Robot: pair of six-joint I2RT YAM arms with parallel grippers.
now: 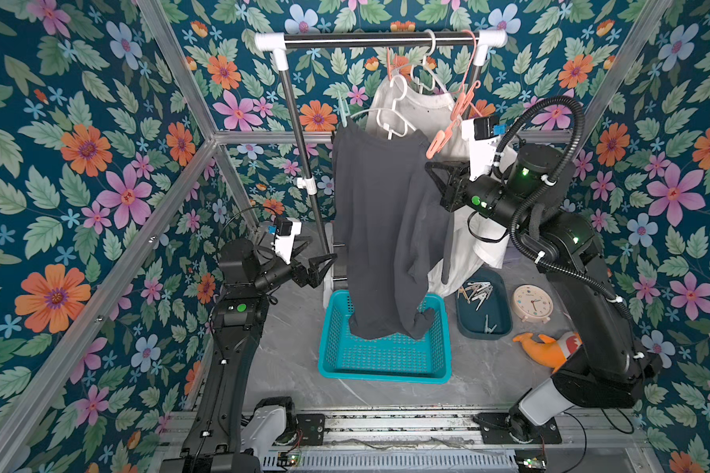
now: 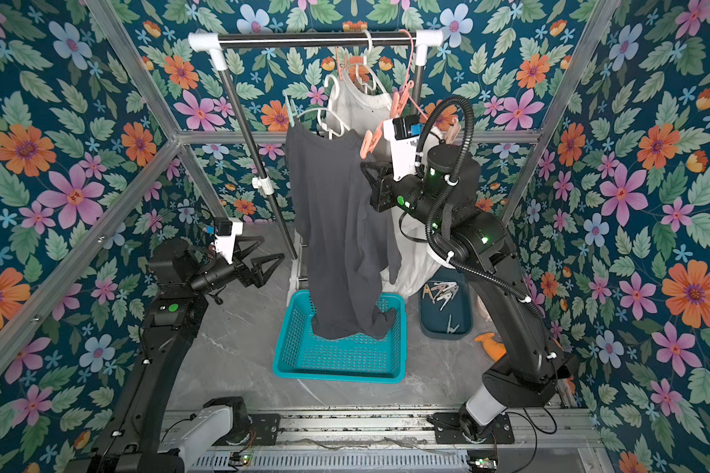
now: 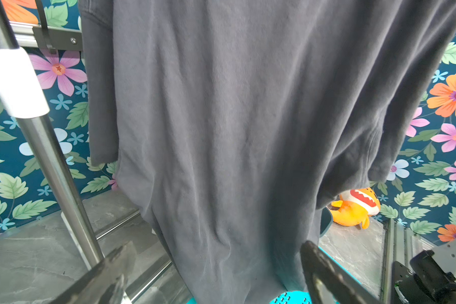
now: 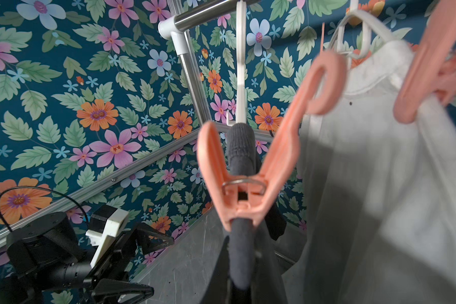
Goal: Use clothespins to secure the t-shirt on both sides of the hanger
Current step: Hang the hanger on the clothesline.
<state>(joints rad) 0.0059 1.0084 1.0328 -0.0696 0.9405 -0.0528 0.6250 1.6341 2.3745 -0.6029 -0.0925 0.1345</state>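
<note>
A dark grey t-shirt [image 1: 386, 229] [image 2: 337, 229] hangs on a white hanger [image 1: 394, 118] from my right gripper, off the rack; its hem drops into the basket. A salmon-pink clothespin [image 1: 437, 143] [image 2: 369, 141] [image 4: 237, 200] is clamped on its right shoulder. Just below it my right gripper [image 1: 429, 166] [image 2: 363, 166] is shut, and the dark shoulder fold [image 4: 241, 147] runs into its jaws. My left gripper [image 1: 324, 247] [image 2: 273, 247] [image 3: 216, 247] stands wide open and empty, low beside the shirt's left side. Several more clothespins [image 1: 478, 293] lie in a dark tray [image 1: 501, 327].
A teal basket [image 1: 382, 376] sits under the shirt. A white garment [image 1: 427, 110] and a pink hanger [image 1: 464, 94] hang right behind it. The rack's pole [image 1: 304, 164] stands near my left gripper. A clock [image 1: 533, 303] and an orange plush toy [image 1: 550, 344] lie at the right.
</note>
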